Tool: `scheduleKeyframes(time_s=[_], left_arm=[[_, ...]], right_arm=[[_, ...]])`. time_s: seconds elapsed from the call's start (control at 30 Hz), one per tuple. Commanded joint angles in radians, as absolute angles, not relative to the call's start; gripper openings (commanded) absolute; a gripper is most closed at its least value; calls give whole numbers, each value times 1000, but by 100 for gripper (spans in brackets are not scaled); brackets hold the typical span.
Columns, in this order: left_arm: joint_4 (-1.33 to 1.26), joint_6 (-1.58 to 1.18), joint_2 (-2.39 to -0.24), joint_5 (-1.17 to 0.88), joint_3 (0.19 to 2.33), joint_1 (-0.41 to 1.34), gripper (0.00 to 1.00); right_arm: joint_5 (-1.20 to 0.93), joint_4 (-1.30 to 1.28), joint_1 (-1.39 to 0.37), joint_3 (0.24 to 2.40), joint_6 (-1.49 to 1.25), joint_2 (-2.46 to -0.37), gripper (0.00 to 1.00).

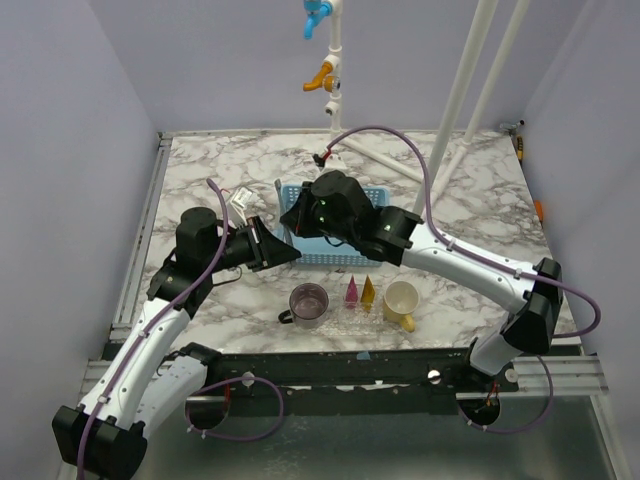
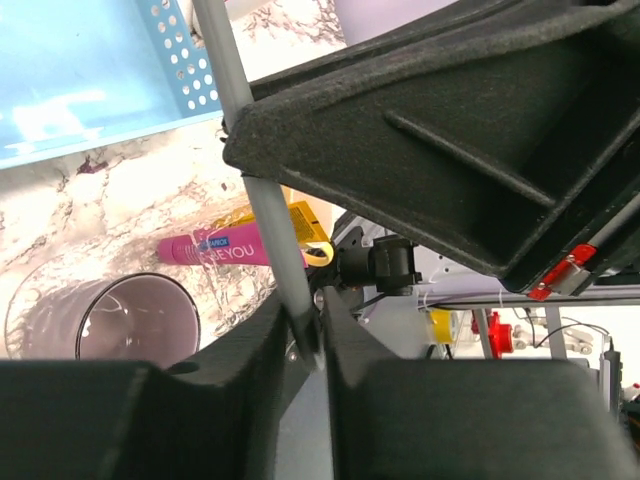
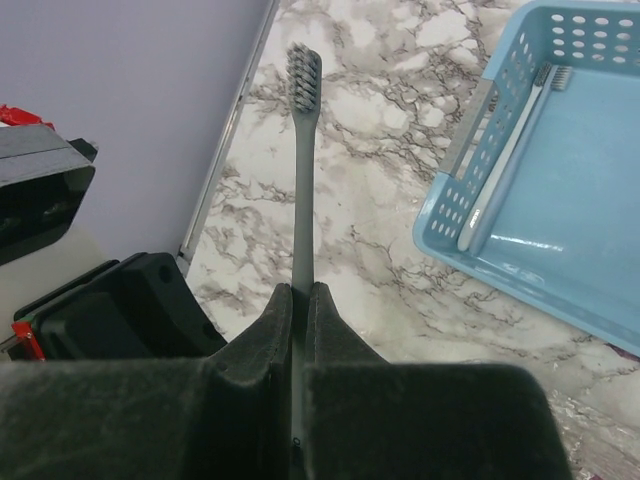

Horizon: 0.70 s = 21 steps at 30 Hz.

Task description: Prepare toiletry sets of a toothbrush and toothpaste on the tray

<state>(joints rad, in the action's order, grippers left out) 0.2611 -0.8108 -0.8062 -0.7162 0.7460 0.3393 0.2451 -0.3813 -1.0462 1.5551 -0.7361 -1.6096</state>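
The right fingers (image 3: 268,335) are pinching a grey toothbrush (image 3: 303,190) partway along its handle, with the bristled head pointing away over the marbled desk (image 3: 370,220). The left fingers (image 2: 265,335) are pressing together on the tail end of the same handle, so both arms are gripping the one brush in the air. This is happening above the left end of the basket (image 1: 345,258). A second, paler brush (image 3: 505,160) is lying inside the basket along its left wall. The pink tube (image 1: 351,290) and the yellow tube (image 1: 368,290) are sitting side by side at 6 o'clock from the basket, pink at 9 o'clock of yellow. They are resting on the far part of the clear tray (image 1: 362,323), which is showing only as a faint sheen. A purple mug (image 1: 309,303) is standing at 9 o'clock of the tray and a yellow mug (image 1: 401,300) at 3 o'clock.
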Motion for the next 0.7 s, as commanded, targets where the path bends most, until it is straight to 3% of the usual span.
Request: scheduleKeyframes(time_s=[0.0,0.07,0.27,0.43,0.67], left_arm=[[232,-811,-798,-748,762,334,13],[232,-810,-799,-751,762,333,0],[229,-804,-801,-757,756,333,0],[240,-787,-788,-784,753,334,0],[340,-699,-767,-817,780,335,0]], right_arm=[[297,-349,-1053,1524,-752,-1567,1],[303,-344,-1053,1512,-756,-1559,0],[291,-338,-1053,1494,-754,-1537,3],[271,-351,-1053,1481,-713,-1498,38],[232,-420,-1052,1472,-637,-1428,46]])
